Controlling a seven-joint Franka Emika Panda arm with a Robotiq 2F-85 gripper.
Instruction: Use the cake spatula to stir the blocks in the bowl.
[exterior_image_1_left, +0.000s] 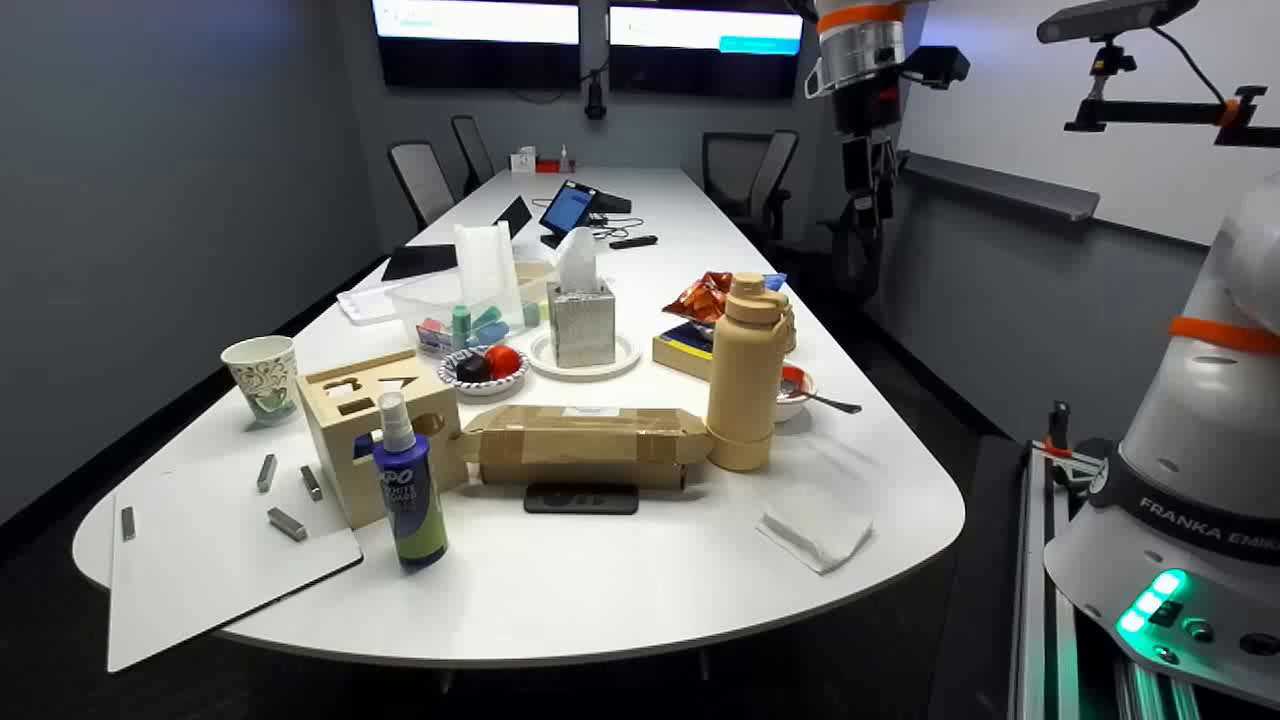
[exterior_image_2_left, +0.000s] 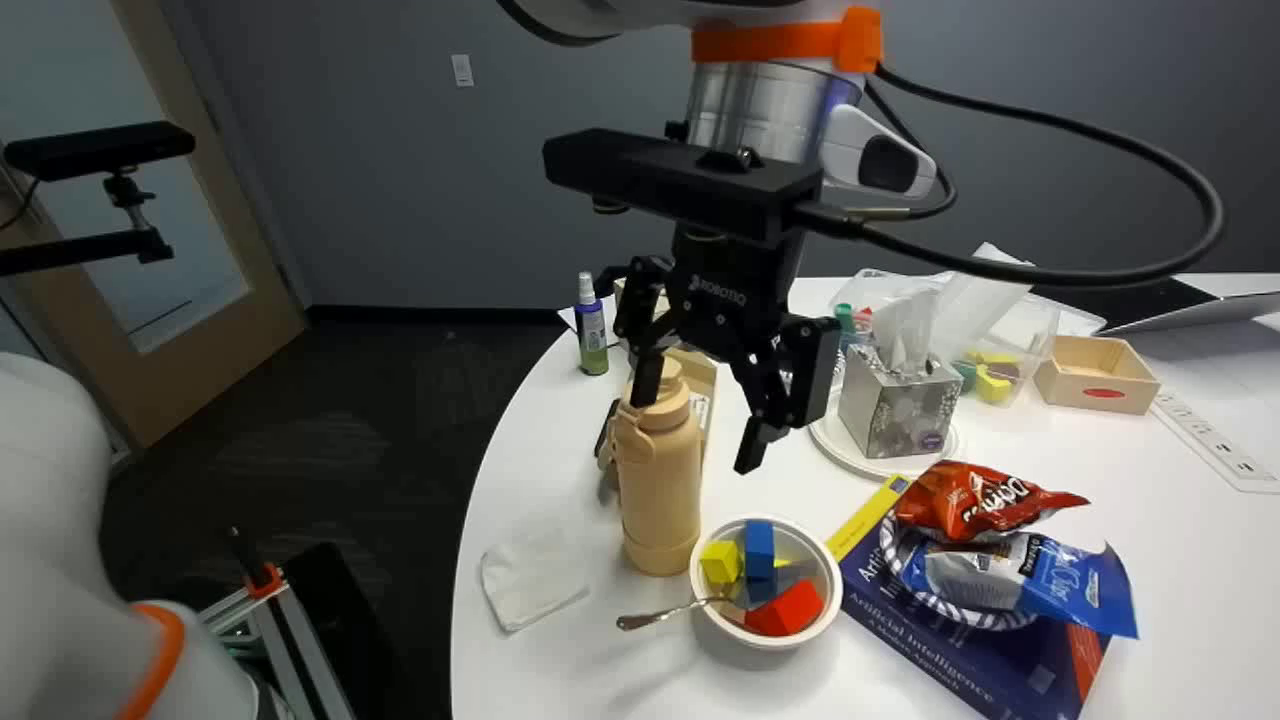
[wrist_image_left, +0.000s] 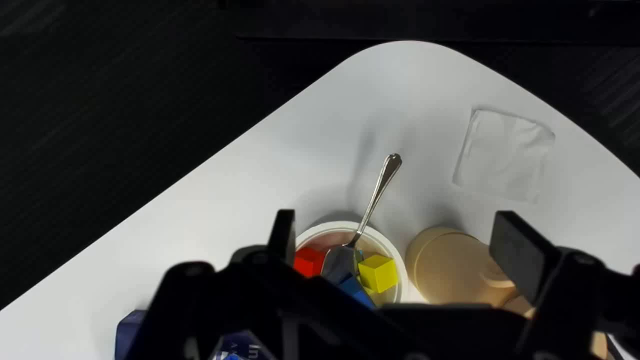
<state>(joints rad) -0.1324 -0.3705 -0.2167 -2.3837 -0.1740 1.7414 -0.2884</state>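
Observation:
A white round bowl stands near the table's edge; it is partly hidden behind a tan bottle in an exterior view. Inside lie blocks: yellow, blue and red. A silver cake spatula rests with its blade among the blocks and its handle over the rim; it also shows in the wrist view. My gripper is open and empty, high above the table. In the wrist view, the bowl lies below, near one finger, and its lower part is hidden by the gripper.
The tall tan bottle stands close beside the bowl. A blue book with snack bags lies on its other side. A folded napkin lies near the edge. A tissue box and cardboard box stand farther off.

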